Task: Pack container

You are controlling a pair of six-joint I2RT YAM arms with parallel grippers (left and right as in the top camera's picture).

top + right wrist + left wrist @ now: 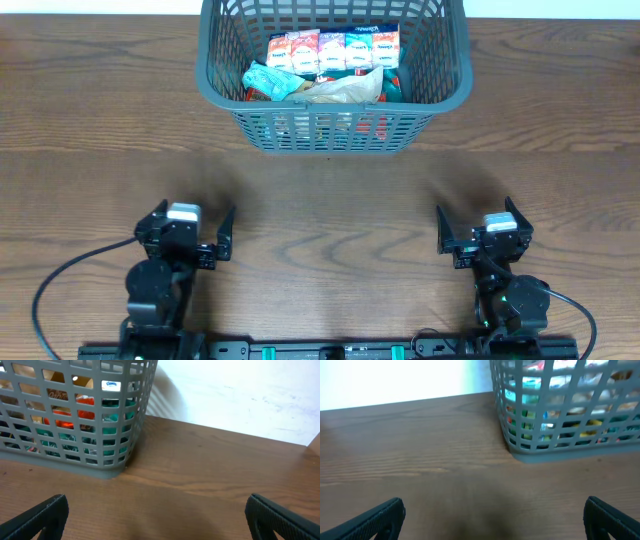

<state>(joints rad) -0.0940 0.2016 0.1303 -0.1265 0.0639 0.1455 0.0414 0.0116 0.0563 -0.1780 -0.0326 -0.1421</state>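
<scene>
The container (335, 128) is a dark grey lattice basket at the far middle of the table. It holds a row of colourful packets (333, 50), a teal packet (272, 80) and a crinkled clear bag (345, 90). It also shows in the left wrist view (570, 445) and the right wrist view (75, 457). My left gripper (192, 232) (492, 515) is open and empty near the front left. My right gripper (476, 228) (157, 515) is open and empty near the front right. Both are well short of the basket.
The wooden table (330, 210) stretches between the grippers and the basket. A white wall (240, 395) lies beyond the table's far edge. Black cables (60, 290) run from the arm bases at the front.
</scene>
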